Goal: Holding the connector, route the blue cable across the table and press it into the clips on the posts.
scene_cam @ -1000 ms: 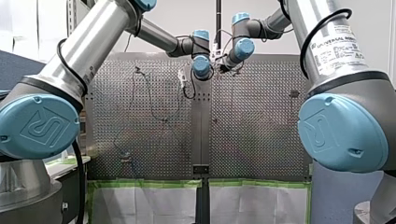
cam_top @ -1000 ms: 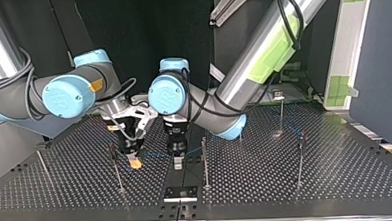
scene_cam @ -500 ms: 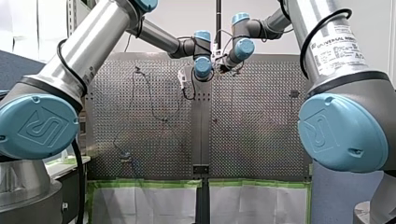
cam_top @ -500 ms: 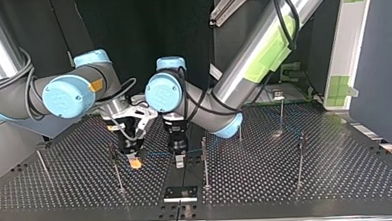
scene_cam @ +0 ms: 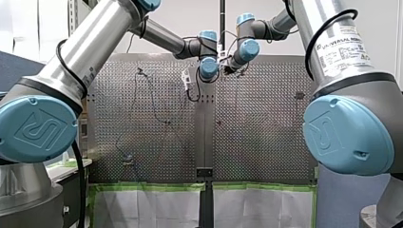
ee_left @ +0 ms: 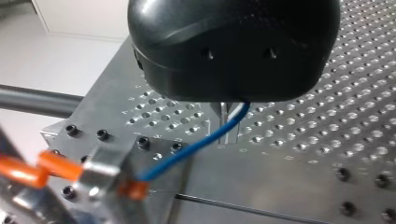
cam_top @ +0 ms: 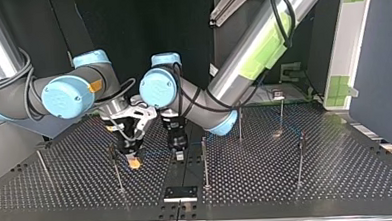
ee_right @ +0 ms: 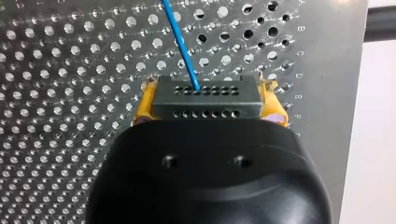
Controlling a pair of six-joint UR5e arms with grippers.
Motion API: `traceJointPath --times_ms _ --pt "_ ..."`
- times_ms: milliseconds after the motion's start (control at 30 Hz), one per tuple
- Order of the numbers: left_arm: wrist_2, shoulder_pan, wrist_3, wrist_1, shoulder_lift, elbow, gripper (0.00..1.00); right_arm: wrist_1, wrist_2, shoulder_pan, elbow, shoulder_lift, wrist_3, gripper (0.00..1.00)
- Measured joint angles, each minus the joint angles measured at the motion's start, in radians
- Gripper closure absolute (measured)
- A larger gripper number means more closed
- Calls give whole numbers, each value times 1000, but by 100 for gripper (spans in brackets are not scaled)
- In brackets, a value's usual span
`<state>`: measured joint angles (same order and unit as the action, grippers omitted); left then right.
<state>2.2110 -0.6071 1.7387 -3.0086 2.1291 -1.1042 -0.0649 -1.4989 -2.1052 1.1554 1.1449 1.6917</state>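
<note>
In the right wrist view my right gripper point(ee_right: 206, 91) is shut on the grey connector point(ee_right: 205, 105), yellow pads on both its sides. The blue cable point(ee_right: 180, 42) leaves the connector's face and runs away over the perforated table. The left wrist view has my left gripper point(ee_left: 231, 133) just above the table, its metal fingers closed on the blue cable point(ee_left: 187, 149), a short way from the connector point(ee_left: 105, 170). At the top view's centre my right gripper point(cam_top: 131, 161) and my left gripper point(cam_top: 178, 155) stand side by side, both pointing down.
Thin upright posts stand on the table point(cam_top: 307, 185): one point(cam_top: 116, 169) beside my right gripper, one point(cam_top: 205, 162) beside my left gripper, others point(cam_top: 300, 158) point(cam_top: 281, 112) toward the top view's right. A small black bracket point(cam_top: 180, 193) sits at the table's edge nearest the top view's camera.
My left gripper has shifted slightly toward my right gripper and its fingers have closed on the blue cable. My right gripper has stayed in place with the connector.
</note>
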Motion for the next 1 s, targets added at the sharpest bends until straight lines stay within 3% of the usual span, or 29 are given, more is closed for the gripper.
traceJointPath --times_ms 267,467,800,1000 --pt "72 -31 26 -36 -5 -25 100 -1 1 -6 8 -1 -1 100" --pt "106 -43 49 -13 -37 -64 100 0 -1 -11 30 -1 -2 100" --pt "114 -45 55 63 -114 -141 100 -1 -1 -18 66 0 0 100" --pt "89 -39 52 118 -141 -196 100 -1 0 -22 107 0 0 100"
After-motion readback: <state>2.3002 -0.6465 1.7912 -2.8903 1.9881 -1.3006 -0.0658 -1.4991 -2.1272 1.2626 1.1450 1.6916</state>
